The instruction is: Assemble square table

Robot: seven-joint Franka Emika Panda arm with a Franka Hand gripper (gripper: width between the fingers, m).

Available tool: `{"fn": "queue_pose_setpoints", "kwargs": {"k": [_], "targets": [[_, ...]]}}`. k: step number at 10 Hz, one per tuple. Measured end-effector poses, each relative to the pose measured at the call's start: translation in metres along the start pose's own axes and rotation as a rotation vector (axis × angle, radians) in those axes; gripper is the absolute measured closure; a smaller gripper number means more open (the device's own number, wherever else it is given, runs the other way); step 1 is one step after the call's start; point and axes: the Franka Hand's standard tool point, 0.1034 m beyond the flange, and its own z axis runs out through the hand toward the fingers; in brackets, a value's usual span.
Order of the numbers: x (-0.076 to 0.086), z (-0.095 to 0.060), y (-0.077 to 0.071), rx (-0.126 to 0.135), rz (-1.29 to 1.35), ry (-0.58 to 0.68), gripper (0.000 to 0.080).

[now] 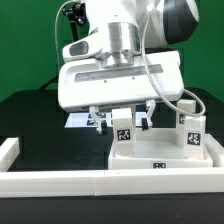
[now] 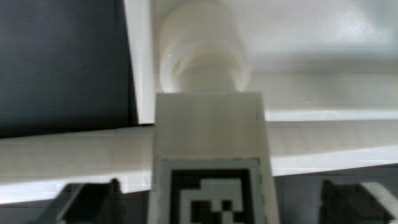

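1. We see the square table panel (image 1: 165, 152) lying flat on the black table (image 1: 25, 115), inside the right corner of the long white U-shaped rail (image 1: 60, 181), which runs along the front and turns back on the exterior view's left and right.
2. Nothing here is a true container; the nearest thing to one is the panel, which carries three short white legs standing upright on it.
3. One tagged leg (image 1: 124, 128) stands toward the panel's left part in the exterior view, directly under the gripper (image 1: 122, 118).
4. Two more tagged legs stand near the panel's right edge in that view, well apart from the gripper.
5. We read the gripper's jaws as parted around the first leg: a dark finger (image 1: 104, 120) shows on one side of it and another on the other side.
6. In the wrist view the same leg (image 2: 210, 140) rises in the middle, and the dark fingertips (image 2: 89, 203) sit off to each side with a visible gap to the leg, so we judge it straddled, not clamped.
7. The wrist view also shows the leg's printed tag facing the camera and the pale panel surface (image 2: 71, 155) behind it.
8. Behind the gripper in the exterior view, a flat white board with printed tags, the marker board (image 1: 80, 121), lies on the black table.
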Motion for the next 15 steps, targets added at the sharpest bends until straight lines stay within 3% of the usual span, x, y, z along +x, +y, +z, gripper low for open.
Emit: {"fn": "queue_pose_setpoints", "kwargs": {"k": [1, 2, 6, 9, 10, 12, 13, 14, 15], "targets": [[0.000, 0.000, 0.000, 0.000, 0.000, -0.001, 0.0170], [0.000, 0.000, 0.000, 0.000, 0.000, -0.001, 0.0156], [-0.001, 0.000, 0.000, 0.002, 0.001, -0.005, 0.0150], [0.014, -0.016, 0.005, 0.014, -0.002, -0.027, 0.0150], [0.017, -0.021, 0.004, 0.038, -0.003, -0.072, 0.0150], [0.017, -0.021, 0.006, 0.031, -0.002, -0.063, 0.0150], [0.010, -0.020, -0.006, 0.082, 0.022, -0.163, 0.0150], [0.012, -0.022, -0.011, 0.116, 0.030, -0.233, 0.0150], [0.016, -0.019, -0.006, 0.122, 0.023, -0.260, 0.0150]]}}
